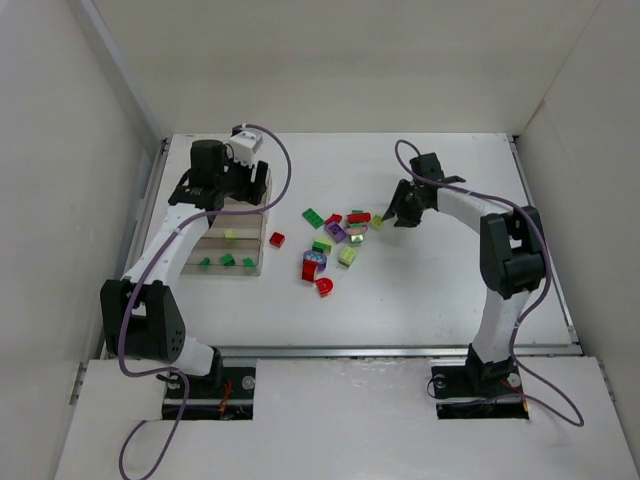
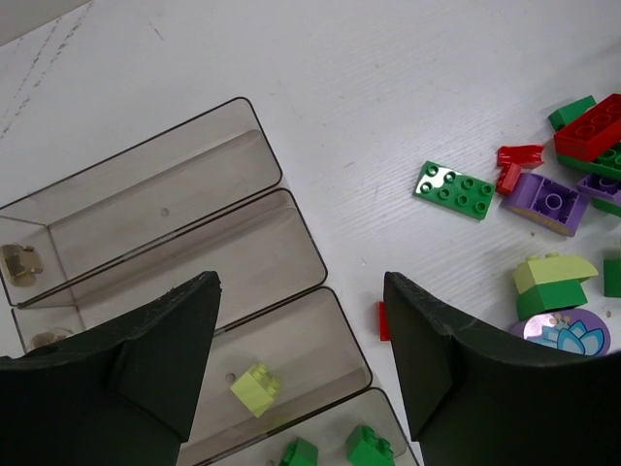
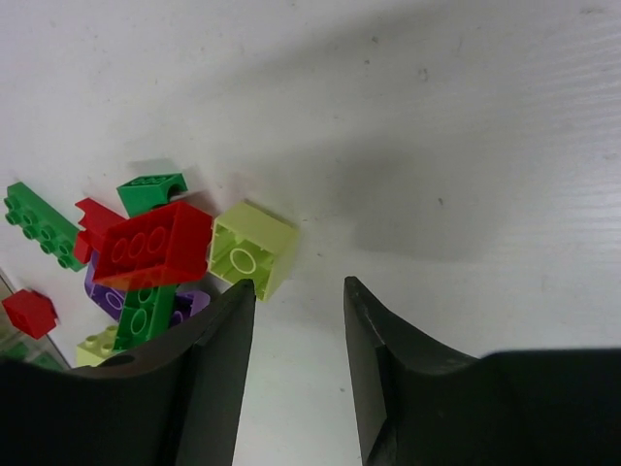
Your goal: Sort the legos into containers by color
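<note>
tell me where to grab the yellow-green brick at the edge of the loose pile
Probably across the two flat walls of the yellow-green brick that do not face the red brick, coming down from above on its open side. It is square and blocky, and the red one crowds its pile-side wall.

— Where does the organizer box point(image 1: 232, 215) sit?
— On the left side of the table point(image 1: 450, 290), with a few legos point(image 1: 228, 261) in its two nearest compartments.
— And the rest?
— A loose pile point(image 1: 336, 232) mid-table, right of the box; one stray brick point(image 1: 277, 239) lies between them.
</note>
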{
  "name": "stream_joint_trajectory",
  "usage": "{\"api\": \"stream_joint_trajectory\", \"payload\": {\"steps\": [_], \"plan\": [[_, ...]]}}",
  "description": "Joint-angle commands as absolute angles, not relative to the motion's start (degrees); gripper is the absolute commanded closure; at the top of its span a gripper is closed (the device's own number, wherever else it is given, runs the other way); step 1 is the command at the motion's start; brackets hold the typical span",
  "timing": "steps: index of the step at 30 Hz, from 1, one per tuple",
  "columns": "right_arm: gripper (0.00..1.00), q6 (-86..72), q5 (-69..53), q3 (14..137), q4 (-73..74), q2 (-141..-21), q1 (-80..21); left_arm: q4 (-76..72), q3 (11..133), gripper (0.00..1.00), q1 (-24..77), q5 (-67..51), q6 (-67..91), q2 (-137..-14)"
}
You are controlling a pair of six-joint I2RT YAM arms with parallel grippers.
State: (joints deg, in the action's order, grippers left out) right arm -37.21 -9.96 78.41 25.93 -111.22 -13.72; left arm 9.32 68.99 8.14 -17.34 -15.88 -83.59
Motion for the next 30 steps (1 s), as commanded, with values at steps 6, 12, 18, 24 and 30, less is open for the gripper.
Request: {"api": "stream_joint_trajectory", "payload": {"steps": [6, 12, 18, 24, 30], "plan": [[0.54, -39.4, -8.9, 81.4, 24.4, -114.8, -16.5, 6.9, 67.4, 0.35, 7.9, -17.9, -15.0, -80.7], [0.59, -39.9, -5.4, 83.3, 25.0, -116.4, -17.1, 6.9, 67.4, 0.35, 7.9, -17.9, -15.0, -80.7], [0.75, -38.8, -5.4, 84.6, 26.4, -117.7, -17.1, 6.4, 66.9, 0.35, 7.9, -17.9, -15.0, -80.2], [0.98, -38.1, -5.4, 83.5, 26.4, -118.2, -17.1, 5.9, 66.9, 0.35, 7.9, -18.5, -15.0, -80.2], [1.0, -36.0, -5.4, 83.0, 26.4, -118.2, -17.1, 5.4, 66.4, 0.35, 7.9, -19.1, -15.6, -80.2]]}}
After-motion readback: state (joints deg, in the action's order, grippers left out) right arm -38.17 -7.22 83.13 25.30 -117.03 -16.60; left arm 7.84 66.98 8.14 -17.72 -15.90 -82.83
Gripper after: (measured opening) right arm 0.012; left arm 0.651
